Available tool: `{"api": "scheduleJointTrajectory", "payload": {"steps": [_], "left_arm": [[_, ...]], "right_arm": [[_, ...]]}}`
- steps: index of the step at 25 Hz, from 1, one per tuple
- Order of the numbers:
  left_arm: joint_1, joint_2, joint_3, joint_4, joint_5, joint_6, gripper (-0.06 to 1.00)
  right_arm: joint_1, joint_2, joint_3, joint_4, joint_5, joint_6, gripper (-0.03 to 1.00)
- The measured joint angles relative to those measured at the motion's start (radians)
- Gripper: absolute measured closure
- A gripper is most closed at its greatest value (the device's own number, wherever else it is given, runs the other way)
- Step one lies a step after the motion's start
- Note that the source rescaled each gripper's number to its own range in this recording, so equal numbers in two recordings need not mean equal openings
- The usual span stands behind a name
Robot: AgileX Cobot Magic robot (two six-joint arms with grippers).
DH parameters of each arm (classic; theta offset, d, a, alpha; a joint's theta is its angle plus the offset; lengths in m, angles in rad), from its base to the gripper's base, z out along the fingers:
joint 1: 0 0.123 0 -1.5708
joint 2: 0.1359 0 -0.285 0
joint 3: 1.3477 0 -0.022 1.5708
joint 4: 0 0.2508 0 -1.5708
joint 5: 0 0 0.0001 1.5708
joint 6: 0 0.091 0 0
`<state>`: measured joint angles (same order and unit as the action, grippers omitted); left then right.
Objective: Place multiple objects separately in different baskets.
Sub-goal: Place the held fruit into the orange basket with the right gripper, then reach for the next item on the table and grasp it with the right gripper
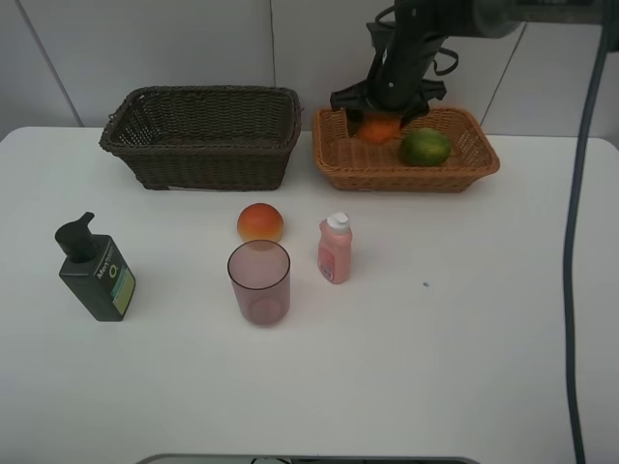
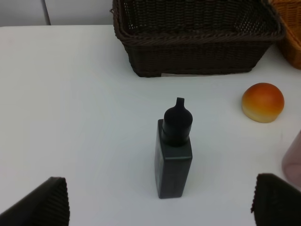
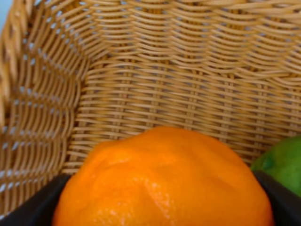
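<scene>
The translucent mauve cup [image 1: 259, 282] stands nearest on the white table [image 1: 464, 367], with the dark green pump bottle [image 1: 94, 272] at its 9 o'clock, the pink white-capped bottle [image 1: 335, 248] at 2 o'clock and the peach-like fruit [image 1: 260, 222] just behind at 12. The left gripper [image 2: 160, 209] has its jaws spread wide and empty, the pump bottle upright ahead of them. Farther back sit the dark brown basket [image 1: 203, 135] at 11 o'clock and the tan basket [image 1: 406, 172] at 1 o'clock, where the right gripper [image 1: 378, 118] clasps the orange [image 3: 164, 183] inside it, the green fruit [image 1: 425, 147] at the orange's 4 o'clock
</scene>
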<state>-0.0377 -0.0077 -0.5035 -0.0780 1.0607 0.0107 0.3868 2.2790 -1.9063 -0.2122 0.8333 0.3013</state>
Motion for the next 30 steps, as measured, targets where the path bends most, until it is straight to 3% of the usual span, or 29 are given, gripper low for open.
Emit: {"api": "scheduleJointTrajectory", "payload": {"steps": [12,18,30], "left_arm": [[0.000,0.000,0.000,0.000,0.000,0.000,-0.05],[0.000,0.000,0.000,0.000,0.000,0.000,-0.05],[0.000,0.000,0.000,0.000,0.000,0.000,-0.05]], "right_arm": [[0.000,0.040,-0.001,0.000,-0.037,0.000,0.34],[0.000,0.040,-0.001,-0.003,-0.037,-0.004,0.09],[0.003,-0.015,-0.002,-0.004,-0.003,-0.032,0.06]]}}
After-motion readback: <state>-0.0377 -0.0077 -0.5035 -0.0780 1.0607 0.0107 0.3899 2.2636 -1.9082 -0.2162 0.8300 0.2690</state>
